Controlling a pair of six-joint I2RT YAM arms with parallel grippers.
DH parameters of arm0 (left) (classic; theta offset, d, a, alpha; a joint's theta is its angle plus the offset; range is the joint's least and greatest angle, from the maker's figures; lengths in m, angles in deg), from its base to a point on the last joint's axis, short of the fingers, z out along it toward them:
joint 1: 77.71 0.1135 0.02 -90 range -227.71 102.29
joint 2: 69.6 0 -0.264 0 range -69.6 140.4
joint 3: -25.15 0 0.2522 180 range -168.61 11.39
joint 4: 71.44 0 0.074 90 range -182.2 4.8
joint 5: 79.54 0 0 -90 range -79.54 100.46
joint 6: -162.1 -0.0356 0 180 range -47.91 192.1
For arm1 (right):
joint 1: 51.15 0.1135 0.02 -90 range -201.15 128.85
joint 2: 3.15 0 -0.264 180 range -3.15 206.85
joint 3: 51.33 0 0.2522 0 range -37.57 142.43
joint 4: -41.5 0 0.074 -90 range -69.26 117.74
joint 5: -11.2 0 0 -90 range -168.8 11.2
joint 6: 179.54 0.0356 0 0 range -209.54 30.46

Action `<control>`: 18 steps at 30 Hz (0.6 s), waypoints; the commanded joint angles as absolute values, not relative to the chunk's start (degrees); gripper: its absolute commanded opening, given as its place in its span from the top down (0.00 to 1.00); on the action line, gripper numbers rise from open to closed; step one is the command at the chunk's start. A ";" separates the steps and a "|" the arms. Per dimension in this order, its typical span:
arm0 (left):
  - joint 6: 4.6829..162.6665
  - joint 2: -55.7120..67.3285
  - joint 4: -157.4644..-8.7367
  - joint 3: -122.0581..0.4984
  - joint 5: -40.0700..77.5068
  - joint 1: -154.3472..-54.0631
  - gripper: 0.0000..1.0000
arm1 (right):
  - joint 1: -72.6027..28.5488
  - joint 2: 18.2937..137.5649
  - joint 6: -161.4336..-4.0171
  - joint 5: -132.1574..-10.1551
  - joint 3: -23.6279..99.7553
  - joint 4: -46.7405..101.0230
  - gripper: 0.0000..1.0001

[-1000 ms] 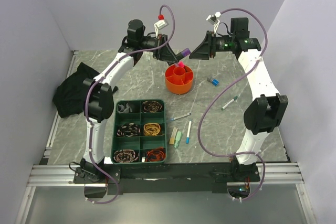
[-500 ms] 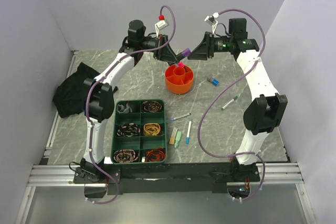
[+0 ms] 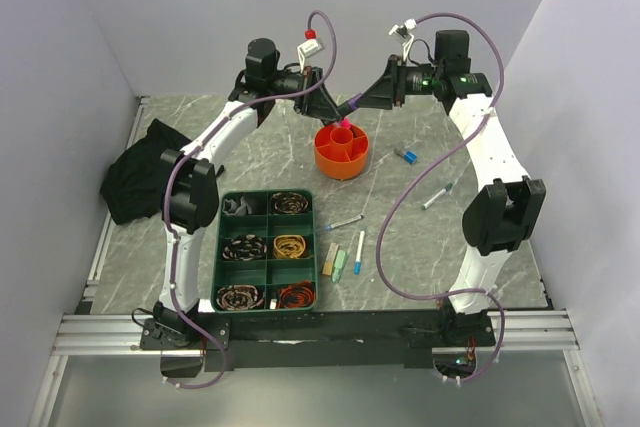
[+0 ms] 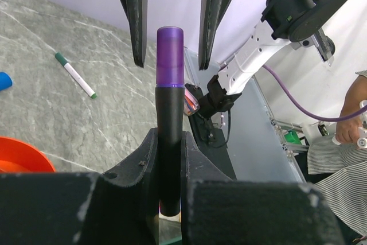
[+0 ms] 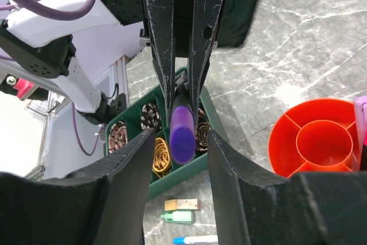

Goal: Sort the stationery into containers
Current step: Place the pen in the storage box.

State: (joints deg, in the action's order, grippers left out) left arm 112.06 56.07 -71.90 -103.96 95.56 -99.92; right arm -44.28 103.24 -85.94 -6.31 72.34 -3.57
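Note:
My left gripper (image 3: 328, 103) is shut on a black marker with a purple cap (image 3: 351, 105) and holds it in the air above the round orange pot (image 3: 341, 159). In the left wrist view the marker (image 4: 170, 113) stands up between my left gripper's (image 4: 170, 148) pads. My right gripper (image 3: 372, 100) is open, with its jaws on either side of the purple cap (image 5: 182, 133) and a gap on both sides. A pink pen (image 3: 343, 124) stands in the pot. On the table lie a blue-capped piece (image 3: 405, 155), a green-capped white pen (image 3: 437, 195), a thin pen (image 3: 345, 221), a blue pen (image 3: 358, 252), a beige block (image 3: 331, 258) and a green block (image 3: 341, 265).
A green divided tray (image 3: 312, 247) with coiled bands sits at the front left. A black cloth (image 3: 135, 182) lies at the left edge. The two arms meet above the back of the table, near the rear wall.
My right gripper has moved only slightly toward the left gripper, and its open jaws straddle the marker's purple cap. The left gripper has hardly moved.

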 commanded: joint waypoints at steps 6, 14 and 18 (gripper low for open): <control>114.37 57.32 -67.19 -106.91 96.50 -100.65 0.99 | -42.19 104.86 -90.49 -9.19 76.15 -5.48 0.67; 110.07 56.62 -72.63 -105.77 91.67 -98.37 0.52 | -41.75 105.48 -106.83 -19.37 84.07 -20.23 1.00; 104.80 55.91 -78.69 -105.07 88.00 -95.73 0.43 | -41.66 107.33 -114.05 -23.94 88.99 -26.93 1.00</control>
State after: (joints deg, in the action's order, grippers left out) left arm 110.57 57.95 -73.06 -104.27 92.06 -98.90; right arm -42.01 106.78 -103.67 -17.57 83.57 -19.00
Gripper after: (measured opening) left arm 0.510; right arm 0.268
